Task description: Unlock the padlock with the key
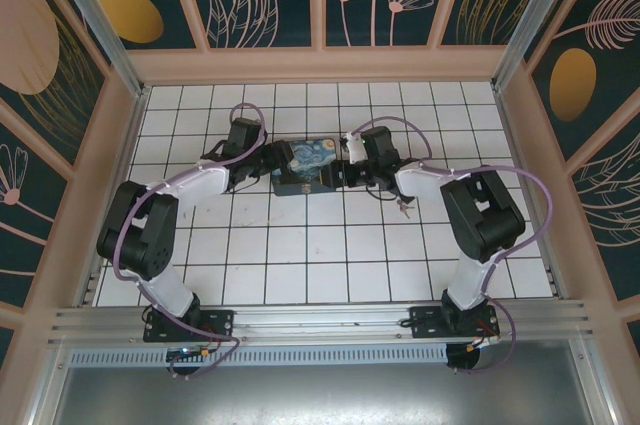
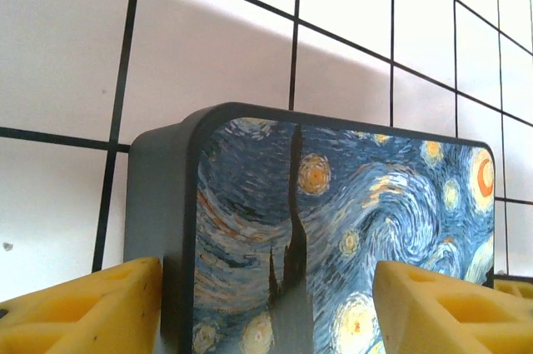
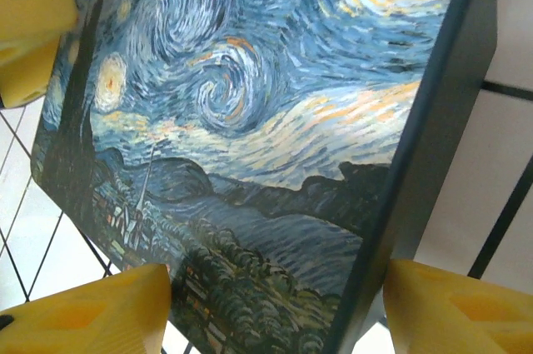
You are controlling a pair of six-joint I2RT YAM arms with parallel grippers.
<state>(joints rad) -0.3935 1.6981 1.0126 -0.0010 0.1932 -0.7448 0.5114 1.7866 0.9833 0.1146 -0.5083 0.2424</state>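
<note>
Top external view gives one likely padlock (image 1: 404,207): a small dark speck with a metal glint, lying loose on the surface (image 1: 300,265), to the right of the right tool (image 1: 334,173) and just beside that arm's forearm. It is too small to tell whether the key lies with it, and I cannot pick the key out separately. Both tools are well apart from it, at the tin (image 1: 303,163), one at each short end, facing each other across it. In the left wrist view the left tool (image 2: 266,312) has its fingers (image 2: 83,308) spread wide. One is up against the tin's dark side wall and the other sits in front of the painted lid. Whether it pinches the tin or merely straddles a corner I cannot tell. The right wrist view shows much the same for the right tool: fingers wide apart, the tin's edge close against one, the lid tilted across the gap, and the grip uncertain. My guess is that the tools brace the tin from opposite ends to steady, open or shift it before either goes for the padlock.
</note>
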